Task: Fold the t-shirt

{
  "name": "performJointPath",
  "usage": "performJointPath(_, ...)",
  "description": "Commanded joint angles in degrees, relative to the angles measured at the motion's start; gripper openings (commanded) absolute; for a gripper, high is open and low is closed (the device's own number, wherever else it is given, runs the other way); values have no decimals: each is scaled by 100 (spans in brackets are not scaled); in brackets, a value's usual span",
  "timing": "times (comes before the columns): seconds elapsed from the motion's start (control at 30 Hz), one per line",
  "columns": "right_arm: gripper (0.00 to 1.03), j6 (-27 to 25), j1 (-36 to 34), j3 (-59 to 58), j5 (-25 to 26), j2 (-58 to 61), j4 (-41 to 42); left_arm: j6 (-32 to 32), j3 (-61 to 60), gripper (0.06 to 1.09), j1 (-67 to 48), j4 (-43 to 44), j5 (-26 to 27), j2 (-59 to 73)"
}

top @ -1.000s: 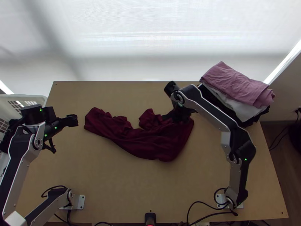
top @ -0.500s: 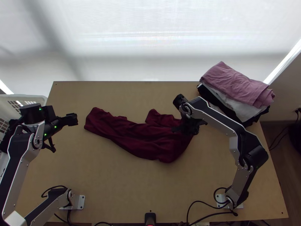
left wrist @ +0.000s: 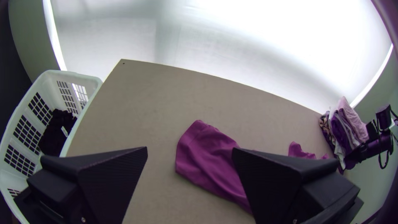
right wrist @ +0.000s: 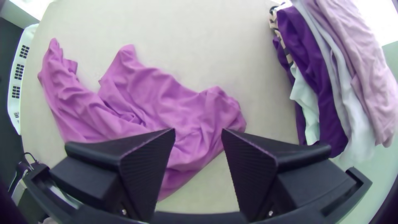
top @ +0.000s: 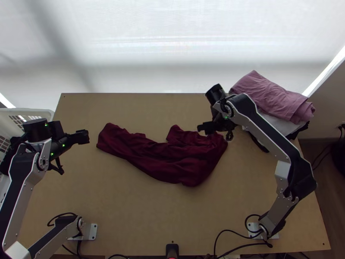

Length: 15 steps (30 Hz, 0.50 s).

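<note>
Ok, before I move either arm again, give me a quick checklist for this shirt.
1. Left gripper open and holding nothing: ok.
2. Right gripper open, no cloth pinched between its fingers: ok.
3. T-shirt spread flat for folding: not ok; it lies bunched and wrinkled in a long, uneven strip.
4. T-shirt apart from the clothes pile: ok; bare table shows between them.
5. Collar, sleeves and hem identified for a grasp: cannot tell; the folds hide which part is which.
6. Right gripper's height over the cloth: well clear of it.
</note>
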Motion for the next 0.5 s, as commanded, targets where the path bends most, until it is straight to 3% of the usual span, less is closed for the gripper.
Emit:
performJointPath(0.0, 57, -87, -109, 219, 35, 433, -86, 80, 213, 105, -33, 34, 48, 70)
performJointPath(0.47, 57, -87, -74, 1072, -18, 1786, -86, 63, 283, 105, -41, 34, 48, 132)
